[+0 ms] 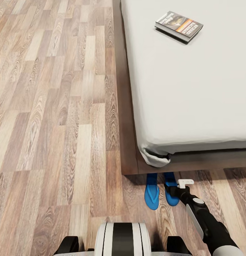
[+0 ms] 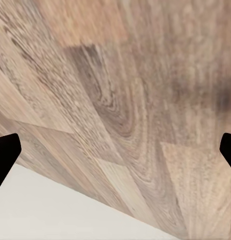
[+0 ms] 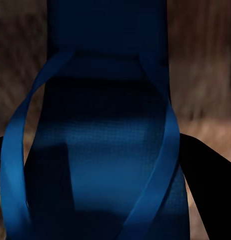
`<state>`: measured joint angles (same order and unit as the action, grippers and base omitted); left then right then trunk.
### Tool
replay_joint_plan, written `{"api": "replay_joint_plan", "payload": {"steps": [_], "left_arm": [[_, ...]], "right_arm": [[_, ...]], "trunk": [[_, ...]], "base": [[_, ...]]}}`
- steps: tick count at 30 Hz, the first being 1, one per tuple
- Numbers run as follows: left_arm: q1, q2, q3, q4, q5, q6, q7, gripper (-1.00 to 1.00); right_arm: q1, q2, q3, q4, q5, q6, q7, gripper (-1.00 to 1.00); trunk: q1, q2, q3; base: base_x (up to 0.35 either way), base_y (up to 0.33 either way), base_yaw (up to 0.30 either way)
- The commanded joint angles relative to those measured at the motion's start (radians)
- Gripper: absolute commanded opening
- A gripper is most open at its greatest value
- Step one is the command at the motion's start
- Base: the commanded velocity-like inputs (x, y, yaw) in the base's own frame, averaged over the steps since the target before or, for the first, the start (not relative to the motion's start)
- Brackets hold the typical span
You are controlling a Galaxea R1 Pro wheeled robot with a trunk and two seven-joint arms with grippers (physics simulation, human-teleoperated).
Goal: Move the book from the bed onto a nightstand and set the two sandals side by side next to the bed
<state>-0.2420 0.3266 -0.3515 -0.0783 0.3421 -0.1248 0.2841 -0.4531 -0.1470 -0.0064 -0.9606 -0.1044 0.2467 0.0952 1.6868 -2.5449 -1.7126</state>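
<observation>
Your robot's base (image 1: 121, 239) sits at the near edge of the head view, on the plank floor (image 1: 55, 124). Just right of it your right arm (image 1: 208, 222) reaches forward and down to the right sandal (image 1: 171, 193), and the right gripper (image 1: 178, 188) sits low over that sandal's far half, close to the bed frame. From the right wrist you see the sandal (image 3: 108, 150) right beneath the camera, its straps crossing the sole, with a dark finger (image 3: 208, 180) outside each edge; the jaws stand spread around the sandal, and you cannot tell whether they touch it. The left sandal (image 1: 151, 193) lies just beside the right one, both with their far ends tucked under the near corner of the bed (image 1: 190, 89). Your book (image 1: 179, 26) lies flat on the mattress, far from you, near the bed's left edge. Your left gripper (image 2: 115, 150) hangs over bare floor, its two dark fingertips (image 2: 5, 155) wide apart and holding nothing.
</observation>
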Motion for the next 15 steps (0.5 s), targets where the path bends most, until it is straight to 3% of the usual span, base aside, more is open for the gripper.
{"api": "replay_joint_plan", "payload": {"steps": [1,11,15], "left_arm": [[0.000,0.000,-0.009,0.000,0.009,-0.002,0.003,1.00],[0.000,0.000,-0.009,0.000,0.009,-0.001,0.003,1.00],[0.000,0.000,-0.010,0.000,0.009,-0.001,0.003,1.00]], "right_arm": [[0.001,0.001,0.002,0.006,-0.016,0.005,0.004,-1.00],[0.001,0.003,0.007,-0.007,-0.015,0.006,0.003,-1.00],[0.001,0.003,0.008,-0.008,-0.015,0.006,0.002,-1.00]], "trunk": [[0.000,0.000,-0.001],[0.000,0.000,-0.001],[0.002,-0.001,-0.016]], "base": [[0.000,0.000,0.000],[0.000,0.000,0.000],[0.000,0.000,0.000]]}}
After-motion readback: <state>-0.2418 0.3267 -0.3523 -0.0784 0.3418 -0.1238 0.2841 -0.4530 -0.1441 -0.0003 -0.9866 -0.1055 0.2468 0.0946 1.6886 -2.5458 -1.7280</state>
